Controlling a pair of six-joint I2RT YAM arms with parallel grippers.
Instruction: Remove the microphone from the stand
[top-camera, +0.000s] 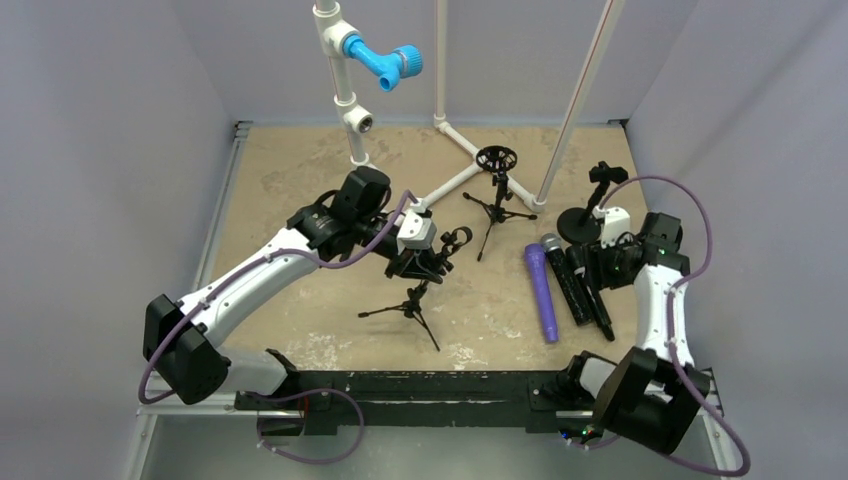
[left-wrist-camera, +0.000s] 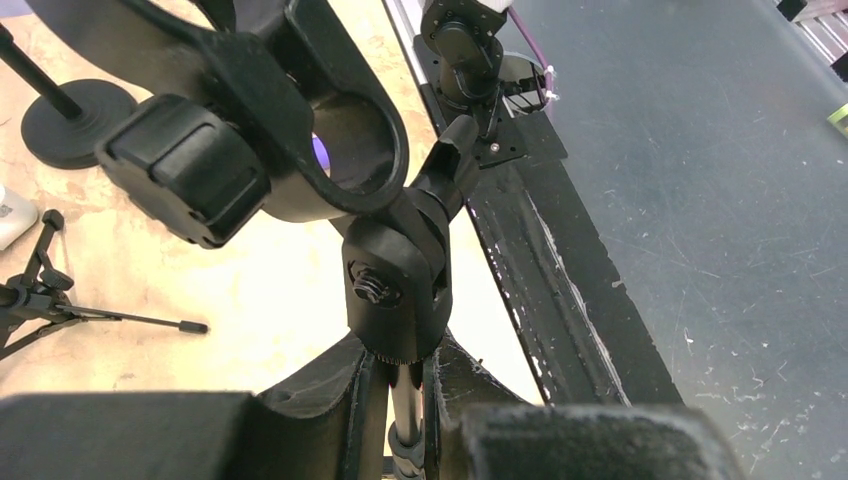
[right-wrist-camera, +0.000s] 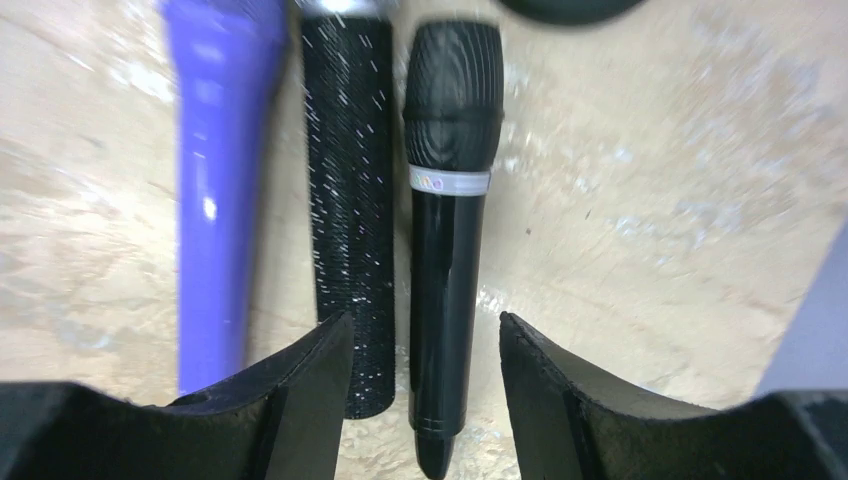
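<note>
The left tool (left-wrist-camera: 405, 400) is clamped tight on the thin pole of a small tripod stand (left-wrist-camera: 395, 290), just below its swivel joint, near the middle of the table (top-camera: 300, 170). A bit of purple shows through the ring of the stand's clip (left-wrist-camera: 330, 130). The right tool (right-wrist-camera: 425, 350) hangs partly open by the table's right edge, its fingers (right-wrist-camera: 300, 390) apart on either side of the black microphone (right-wrist-camera: 445, 250) and gripping nothing. That microphone lies flat on the table, just beside a glittery black microphone (right-wrist-camera: 350, 200) and a purple microphone (right-wrist-camera: 215, 180), all three parallel.
</note>
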